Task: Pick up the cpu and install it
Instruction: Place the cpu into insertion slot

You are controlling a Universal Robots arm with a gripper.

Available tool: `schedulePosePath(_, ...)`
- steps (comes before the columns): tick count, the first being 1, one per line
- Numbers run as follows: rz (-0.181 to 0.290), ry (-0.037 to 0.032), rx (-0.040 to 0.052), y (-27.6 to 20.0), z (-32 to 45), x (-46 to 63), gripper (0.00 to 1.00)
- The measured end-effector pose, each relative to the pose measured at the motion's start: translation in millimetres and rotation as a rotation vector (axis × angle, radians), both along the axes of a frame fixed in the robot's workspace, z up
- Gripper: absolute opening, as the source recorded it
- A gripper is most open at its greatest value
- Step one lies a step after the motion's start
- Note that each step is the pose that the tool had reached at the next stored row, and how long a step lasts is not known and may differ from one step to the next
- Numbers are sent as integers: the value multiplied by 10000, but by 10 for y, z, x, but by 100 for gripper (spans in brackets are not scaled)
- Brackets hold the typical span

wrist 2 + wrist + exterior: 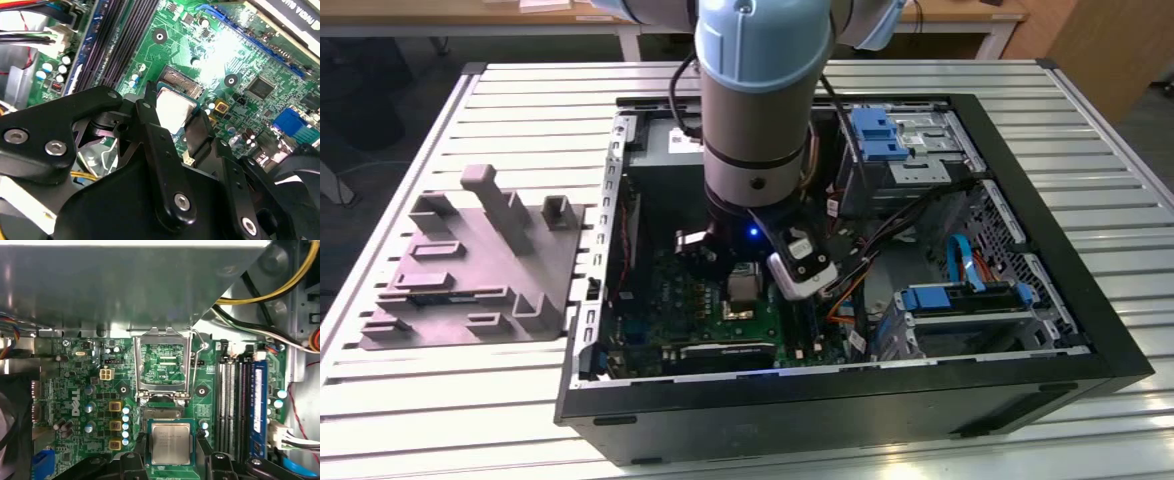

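Observation:
The cpu (171, 442), a small square chip with a silvery-grey top, sits between my gripper's (171, 452) two black fingers (136, 456). In the second wrist view the cpu (172, 106) is flanked closely on both sides, and the gripper (175, 122) is shut on it. It hangs low over the green motherboard (75, 390), with part of the open socket (161, 413) showing just beyond its edge. In the exterior view the cpu (743, 287) is deep inside the open computer case (1067, 290) under the arm's wrist.
The socket's silver metal frame (162, 340) stands flipped up beside the socket, its lever (200, 340) raised. Memory slots (235, 400) run alongside. Cables (280, 285) and blue drive brackets (961, 298) crowd the case. A grey plastic fixture (467, 270) lies on the slatted table at the exterior view's left.

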State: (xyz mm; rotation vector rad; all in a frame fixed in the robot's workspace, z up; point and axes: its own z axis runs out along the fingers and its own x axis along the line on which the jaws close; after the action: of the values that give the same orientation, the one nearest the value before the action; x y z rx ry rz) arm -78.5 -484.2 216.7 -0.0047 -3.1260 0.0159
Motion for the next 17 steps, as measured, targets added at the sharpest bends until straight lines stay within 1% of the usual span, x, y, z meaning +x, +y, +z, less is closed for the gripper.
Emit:
schedulePosePath(6,30,40,-10,-3,-94,-20,47)
schedulePosePath(11,74,45,-14,-7,-159,-23,47)
schedulePosePath(17,59,44,-14,-7,-217,-51,47)
